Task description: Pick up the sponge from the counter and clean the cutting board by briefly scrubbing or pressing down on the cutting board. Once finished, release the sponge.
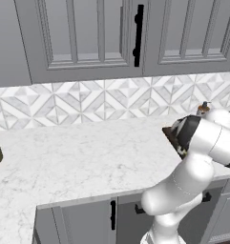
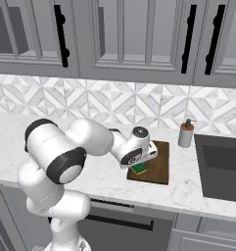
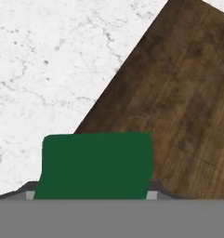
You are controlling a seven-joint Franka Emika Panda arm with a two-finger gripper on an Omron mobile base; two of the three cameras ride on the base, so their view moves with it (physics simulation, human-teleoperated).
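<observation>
Fingers of our gripper (image 2: 140, 165) are closed on the sponge (image 3: 95, 165), green top towards the camera, low over the cutting board's (image 2: 158, 164) near left corner. We should press flat and scrub briefly along the board's long axis, which runs towards the backsplash, staying off the counter (image 2: 198, 188).

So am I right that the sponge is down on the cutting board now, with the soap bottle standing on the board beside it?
Not quite: the soap bottle stands on the counter beyond the board's far corner, next to the sink, not on the board. The right base view shows this. The rest holds: the sponge is at the cutting board, under the claw.
</observation>
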